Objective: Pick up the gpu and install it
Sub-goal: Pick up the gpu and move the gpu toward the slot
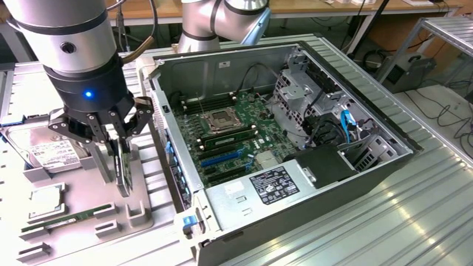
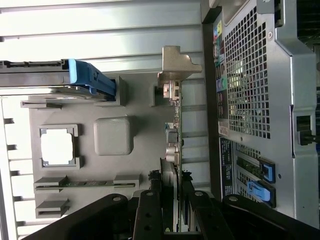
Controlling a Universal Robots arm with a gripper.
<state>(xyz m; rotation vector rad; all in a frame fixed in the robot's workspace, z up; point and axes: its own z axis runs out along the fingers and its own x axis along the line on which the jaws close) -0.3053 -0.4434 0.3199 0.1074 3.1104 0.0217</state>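
The gpu [image 1: 123, 173] hangs in my gripper above the grey holder tray [image 1: 81, 244], at the exterior view's left beside the open computer case [image 1: 384, 160]. My gripper [image 1: 118, 145] is down over the card's top edge, one finger on each face. In the wrist view the gpu [image 2: 173, 142] runs edge-on away from the camera, ending at its metal bracket [image 2: 176, 62]. My gripper [image 2: 171, 200] has its black fingers [image 2: 151, 210] pressed close on both sides of the card. The card is out of its slot.
In the tray lie a silver hard drive [image 1: 44, 152], a CPU [image 1: 46, 199] and a green RAM stick [image 1: 66, 219]. The motherboard [image 1: 236, 122] shows blue expansion slots [image 1: 221, 158]. The case's perforated rear panel [image 2: 250, 75] stands close beside the card.
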